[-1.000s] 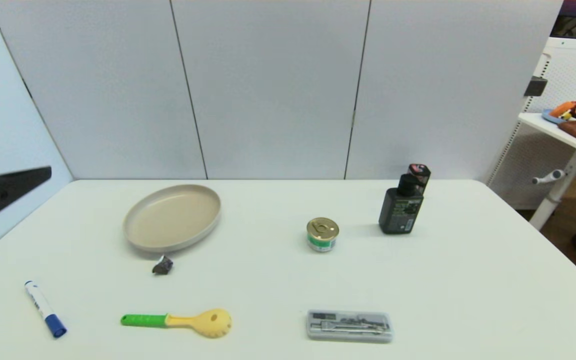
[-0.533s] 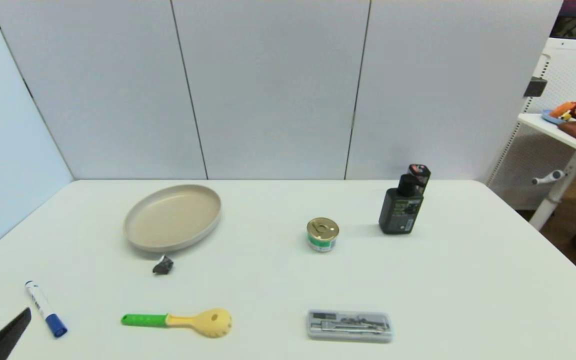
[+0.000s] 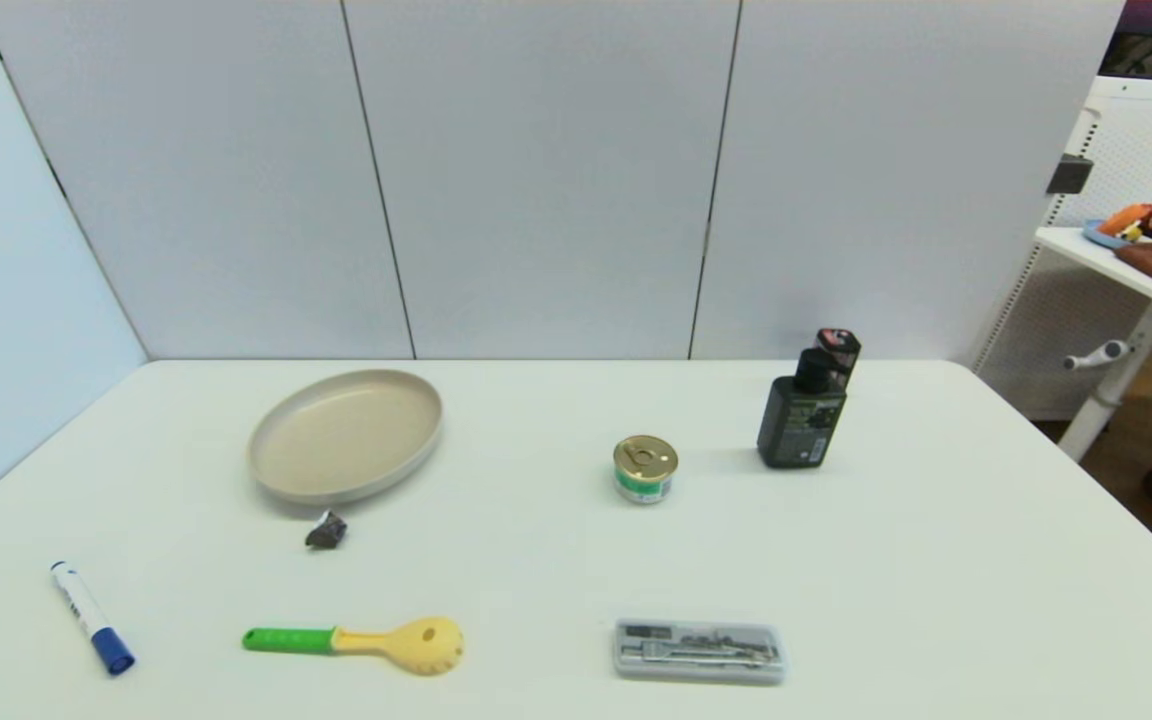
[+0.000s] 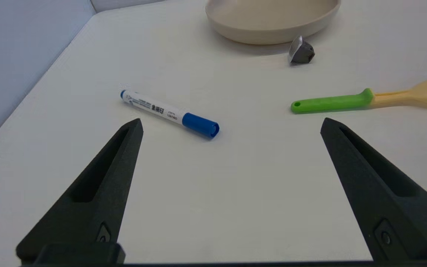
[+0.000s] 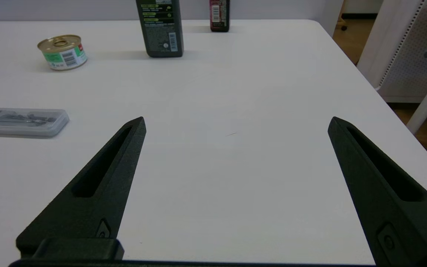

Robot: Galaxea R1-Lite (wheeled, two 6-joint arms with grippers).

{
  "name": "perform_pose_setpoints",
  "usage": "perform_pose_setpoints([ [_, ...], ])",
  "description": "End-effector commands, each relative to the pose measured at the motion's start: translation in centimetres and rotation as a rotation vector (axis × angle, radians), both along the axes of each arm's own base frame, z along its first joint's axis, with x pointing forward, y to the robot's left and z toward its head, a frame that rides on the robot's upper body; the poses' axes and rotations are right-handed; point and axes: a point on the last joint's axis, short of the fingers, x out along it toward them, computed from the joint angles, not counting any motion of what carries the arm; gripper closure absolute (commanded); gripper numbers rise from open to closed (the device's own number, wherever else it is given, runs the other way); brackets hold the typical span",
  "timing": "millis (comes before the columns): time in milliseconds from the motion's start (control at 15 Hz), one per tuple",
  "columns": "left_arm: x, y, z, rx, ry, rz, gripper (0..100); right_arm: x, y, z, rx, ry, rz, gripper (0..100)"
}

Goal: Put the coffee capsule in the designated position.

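Observation:
The coffee capsule (image 3: 326, 530), tiny and dark grey, lies on the white table just in front of the beige plate (image 3: 276, 478); the left wrist view also shows the capsule (image 4: 301, 50). My left gripper (image 4: 230, 124) is open and empty near the table's front left, well short of the capsule, with the blue-capped marker (image 4: 169, 113) between them. My right gripper (image 5: 235, 124) is open and empty over bare table at the right side. Neither arm shows in the head view. The designated position carries no mark that I can see.
A green-handled yellow spoon (image 3: 356, 640) lies in front of the capsule. The marker (image 3: 91, 617) lies at the front left. A gold-lidded tin (image 3: 644, 468), a dark bottle (image 3: 800, 410) and a clear case (image 3: 699, 651) stand to the right. A second table (image 3: 1151, 270) is beyond the right edge.
The left arm's black finger, seen at the left edge a second ago and at the lower left corner half a second ago, has dropped out of the head view. The objects have not moved.

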Motion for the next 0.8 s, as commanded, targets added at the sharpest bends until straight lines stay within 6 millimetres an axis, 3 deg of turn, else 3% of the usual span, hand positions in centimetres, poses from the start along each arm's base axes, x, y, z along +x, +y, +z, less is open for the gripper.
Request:
perform_pose_setpoints([
  [67, -0.7, 0.0, -0.4, -0.005, -0.075, 0.0, 0, 0.0, 0.0, 0.0, 0.0, 0.001, -0.001, 0],
  [800, -1.5, -0.1, -1.4, -0.123, -0.118, -0.029, 0, 0.0, 0.0, 0.0, 0.0, 0.001, 0.001, 0],
])
